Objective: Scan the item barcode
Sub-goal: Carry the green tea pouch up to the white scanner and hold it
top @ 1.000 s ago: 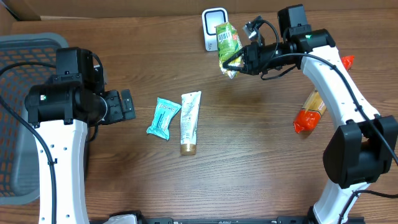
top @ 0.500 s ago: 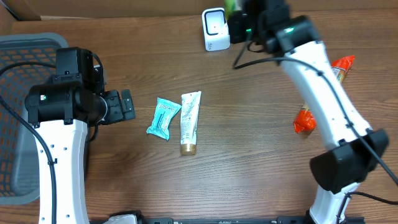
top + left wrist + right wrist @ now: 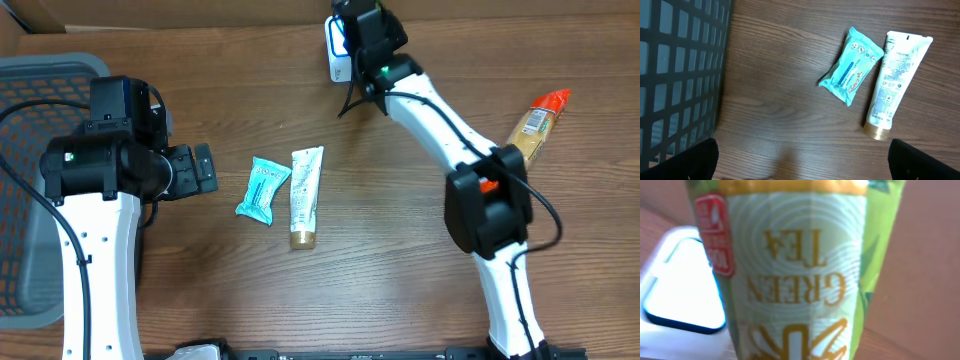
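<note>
Green tea packet (image 3: 800, 270): hanging just beside the scanner (image 3: 680, 290), long axis running upright (print inverted).
Right fingers: pinching the packet, themselves hidden.

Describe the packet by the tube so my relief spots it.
Start at the grey basket on the left. Right of it lie two items. The packet is the one nearer the basket: short and teal, unlike the long white gold-capped tube.
</note>
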{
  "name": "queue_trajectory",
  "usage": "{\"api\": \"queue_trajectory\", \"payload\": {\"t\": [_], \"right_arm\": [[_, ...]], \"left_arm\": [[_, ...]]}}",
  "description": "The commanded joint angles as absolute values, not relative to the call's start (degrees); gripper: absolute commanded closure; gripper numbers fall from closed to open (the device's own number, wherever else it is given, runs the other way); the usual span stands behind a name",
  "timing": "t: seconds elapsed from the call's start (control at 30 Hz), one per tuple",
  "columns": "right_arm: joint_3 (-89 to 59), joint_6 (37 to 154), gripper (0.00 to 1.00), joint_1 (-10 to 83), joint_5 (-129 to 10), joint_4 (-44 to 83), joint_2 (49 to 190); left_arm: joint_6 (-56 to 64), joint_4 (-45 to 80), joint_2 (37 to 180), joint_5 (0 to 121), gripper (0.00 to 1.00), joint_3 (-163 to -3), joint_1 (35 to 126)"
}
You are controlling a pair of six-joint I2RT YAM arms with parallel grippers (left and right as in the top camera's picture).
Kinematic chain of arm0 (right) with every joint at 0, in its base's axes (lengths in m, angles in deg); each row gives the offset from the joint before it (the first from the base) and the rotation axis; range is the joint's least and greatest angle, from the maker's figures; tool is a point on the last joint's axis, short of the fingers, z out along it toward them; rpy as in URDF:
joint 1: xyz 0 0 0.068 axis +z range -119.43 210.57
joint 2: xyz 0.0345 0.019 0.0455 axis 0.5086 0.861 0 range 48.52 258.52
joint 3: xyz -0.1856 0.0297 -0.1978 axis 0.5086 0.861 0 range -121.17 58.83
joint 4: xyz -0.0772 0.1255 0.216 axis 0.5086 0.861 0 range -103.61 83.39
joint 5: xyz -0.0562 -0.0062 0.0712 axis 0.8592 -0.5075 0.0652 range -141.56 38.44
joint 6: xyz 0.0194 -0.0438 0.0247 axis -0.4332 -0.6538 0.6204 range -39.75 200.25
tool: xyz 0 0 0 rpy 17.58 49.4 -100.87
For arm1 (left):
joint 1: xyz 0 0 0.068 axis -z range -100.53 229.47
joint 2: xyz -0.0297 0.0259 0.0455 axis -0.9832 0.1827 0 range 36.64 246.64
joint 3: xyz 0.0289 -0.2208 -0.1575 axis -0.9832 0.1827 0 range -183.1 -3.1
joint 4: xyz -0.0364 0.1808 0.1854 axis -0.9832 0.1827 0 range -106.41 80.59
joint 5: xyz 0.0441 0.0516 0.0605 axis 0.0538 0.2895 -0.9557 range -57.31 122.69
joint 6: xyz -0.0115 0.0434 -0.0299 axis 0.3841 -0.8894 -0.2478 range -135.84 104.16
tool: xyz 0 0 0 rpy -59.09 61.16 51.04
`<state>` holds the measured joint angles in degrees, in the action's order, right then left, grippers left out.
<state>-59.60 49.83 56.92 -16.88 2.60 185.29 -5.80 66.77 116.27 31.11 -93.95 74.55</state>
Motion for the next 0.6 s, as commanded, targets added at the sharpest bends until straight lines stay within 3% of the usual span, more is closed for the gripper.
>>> {"api": "queue_trajectory", "payload": {"t": [0.0, 0.17, 0.57], "right_arm": [[-61.13, 32.48, 0.96, 57.31, -10.89, -1.82, 186.86], [-61.13, 22.86, 0.96, 57.36, -6.37, -7.85, 190.53], [-61.13, 22.99, 0.96, 57.36, -6.13, -8.55, 190.73]], "left_arm": [[-7.06, 66.92, 116.4, 30.78, 0.0, -94.69, 74.24], [-7.06, 66.92, 116.4, 30.78, 0.01, -94.69, 74.24], [-7.06, 66.92, 116.4, 30.78, 0.0, -94.69, 74.24]]}}
